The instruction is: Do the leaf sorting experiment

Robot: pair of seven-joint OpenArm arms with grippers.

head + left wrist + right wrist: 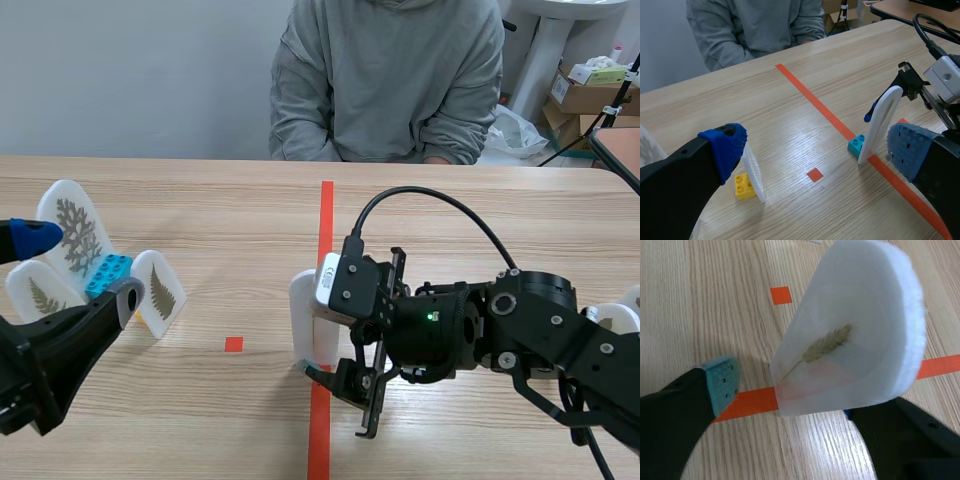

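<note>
A white card with a pressed leaf [850, 335] stands upright on a small teal brick [857, 145] on the orange tape line. My right gripper [790, 400] is open around it, with the teal pad [720, 382] a little off the card's face. In the scene view this card [305, 315] sits just ahead of the right gripper [318, 345]. My left gripper [80, 267] is open at the left, over three leaf cards [75, 230] on blue and yellow bricks. Between the left gripper's [817, 150] blue pads [725, 145] stands a thin card on a yellow brick [745, 186].
A person in a grey sweater [390, 80] sits across the table. An orange tape line [325, 220] runs down the middle, with a small orange square [233, 344] to its left. Cardboard boxes [590, 85] stand behind the table at the back right.
</note>
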